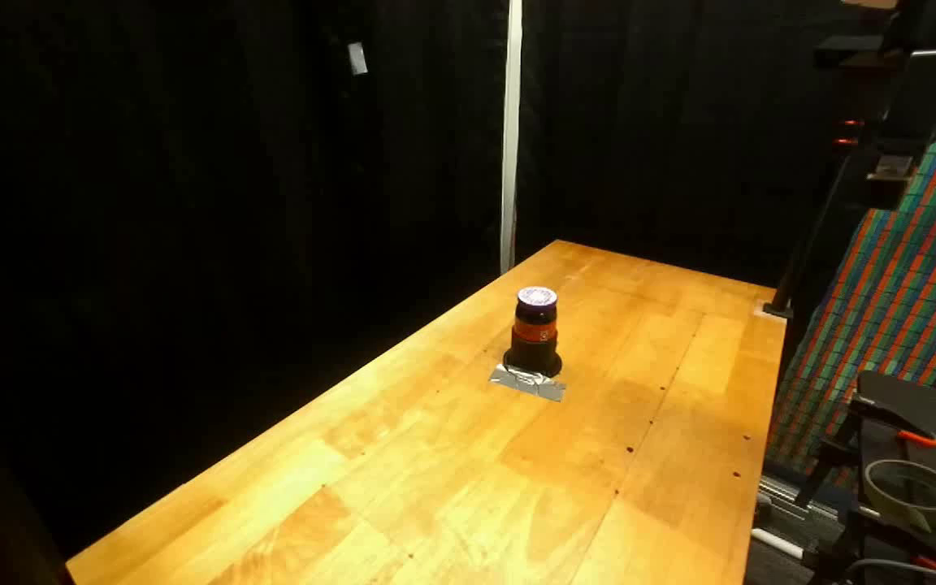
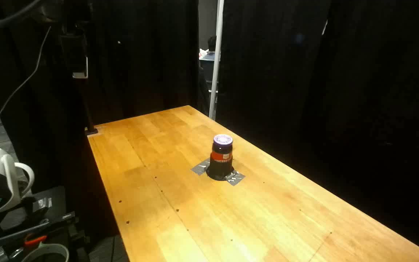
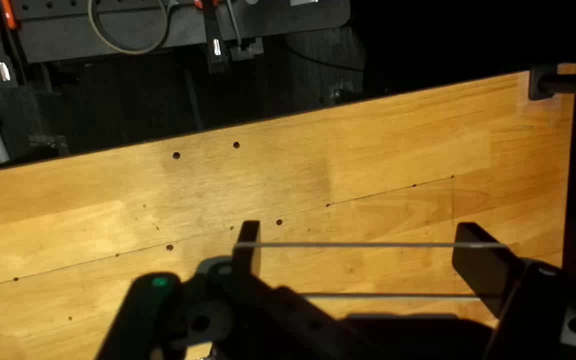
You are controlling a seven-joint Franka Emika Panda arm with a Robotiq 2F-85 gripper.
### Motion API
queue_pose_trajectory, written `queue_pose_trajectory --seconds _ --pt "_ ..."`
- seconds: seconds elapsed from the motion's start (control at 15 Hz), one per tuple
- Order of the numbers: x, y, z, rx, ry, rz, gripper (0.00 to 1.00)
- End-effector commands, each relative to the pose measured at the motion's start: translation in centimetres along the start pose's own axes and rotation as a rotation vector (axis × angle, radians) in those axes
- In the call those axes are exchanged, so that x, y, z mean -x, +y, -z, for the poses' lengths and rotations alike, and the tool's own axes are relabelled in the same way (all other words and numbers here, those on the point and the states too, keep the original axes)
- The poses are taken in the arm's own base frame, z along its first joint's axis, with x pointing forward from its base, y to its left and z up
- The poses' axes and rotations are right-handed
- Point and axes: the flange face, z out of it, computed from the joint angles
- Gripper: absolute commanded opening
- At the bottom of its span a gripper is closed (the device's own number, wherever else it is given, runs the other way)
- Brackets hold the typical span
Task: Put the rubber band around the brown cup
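The brown cup (image 1: 533,351) stands upright on the wooden table, dark below with an orange-red band above and a white-purple top; it shows in both exterior views (image 2: 221,166). Its wide base is fixed to the table with silver tape (image 1: 529,382). In the wrist view my gripper (image 3: 359,227) is open, its fingers wide apart. The rubber band (image 3: 358,245), thin and grey, is stretched round the outside of both fingers, with two strands spanning the gap. The gripper shows dimly in both exterior views. The cup does not show clearly in the wrist view.
The wooden table (image 1: 435,487) carries a dark pole stand (image 2: 91,131) clamped at its far corner. Beside the table is a black cart (image 3: 58,40) with a tape roll (image 1: 912,487) and orange-handled tools. Black curtains (image 2: 267,54) hang behind the table.
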Motion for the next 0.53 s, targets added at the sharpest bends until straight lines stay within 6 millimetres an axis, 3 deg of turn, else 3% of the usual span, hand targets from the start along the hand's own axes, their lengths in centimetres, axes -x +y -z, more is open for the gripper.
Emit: queue_pose_trajectory --seconds 0.0,0.27,0.47 --pt "0.0 0.0 0.1 0.0 0.001 0.0 1.0" --pt "0.0 -0.1 0.3 -0.001 0.004 0.001 1.0" --pt "-3.3 0.6 -1.5 0.057 0.006 0.006 1.0"
